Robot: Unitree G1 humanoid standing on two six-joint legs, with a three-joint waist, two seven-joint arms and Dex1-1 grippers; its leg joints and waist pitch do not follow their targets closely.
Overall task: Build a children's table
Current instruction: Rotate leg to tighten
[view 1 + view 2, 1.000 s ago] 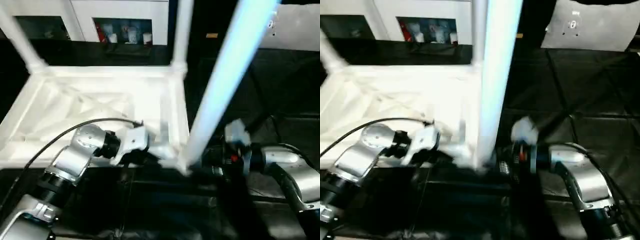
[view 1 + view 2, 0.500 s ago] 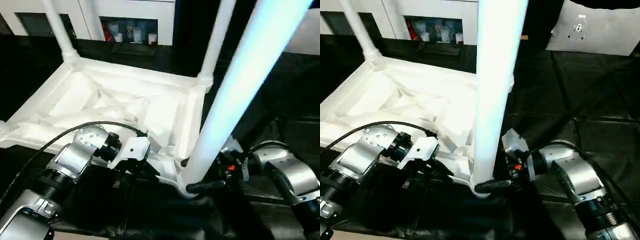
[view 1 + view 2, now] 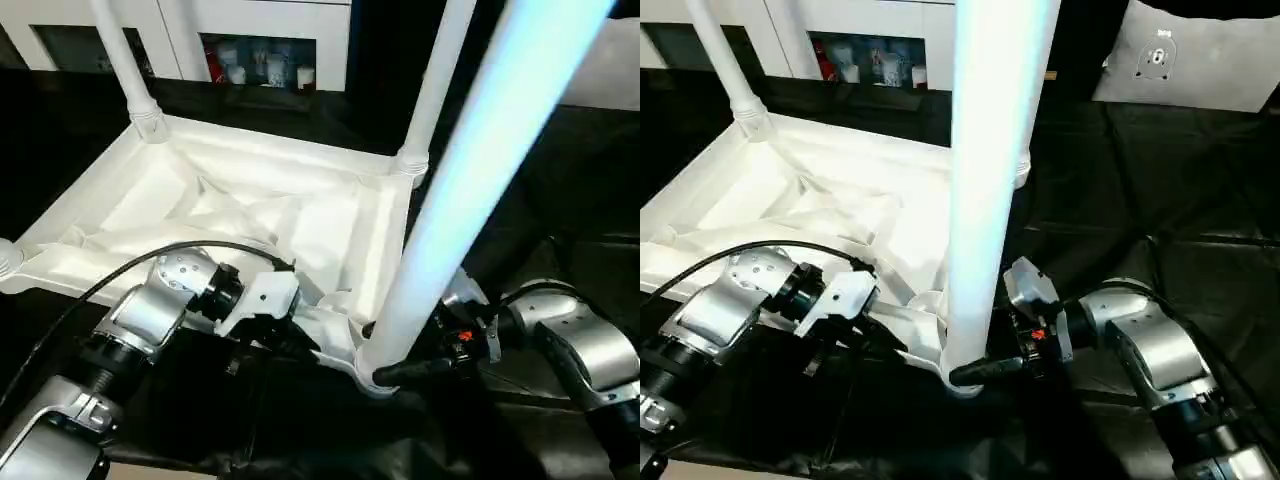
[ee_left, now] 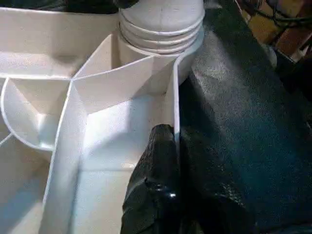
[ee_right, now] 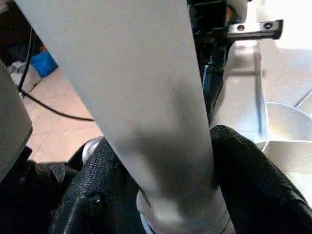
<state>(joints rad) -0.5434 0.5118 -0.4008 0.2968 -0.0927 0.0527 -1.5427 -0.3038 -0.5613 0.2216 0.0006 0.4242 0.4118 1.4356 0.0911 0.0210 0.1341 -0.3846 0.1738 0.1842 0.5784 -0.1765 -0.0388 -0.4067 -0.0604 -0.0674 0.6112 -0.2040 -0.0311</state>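
The white table top lies upside down, its ribbed underside facing up. Thin legs stand in its far left corner and far right corner. A third leg rises from the near right corner socket, close to the camera. My left gripper is shut on the top's near rim beside that socket, with one black finger inside the wall. My right gripper is closed around the base of the near leg, with a finger pressed on each side.
A white cabinet with glass doors stands behind the table top. A white pad lies at the back right. Black cloth covers the surface around the work. A black cable loops over my left forearm.
The table top has turned, shifting its legs with it. My right gripper's fingers have closed in on the base of the near leg. The left gripper keeps its hold on the rim.
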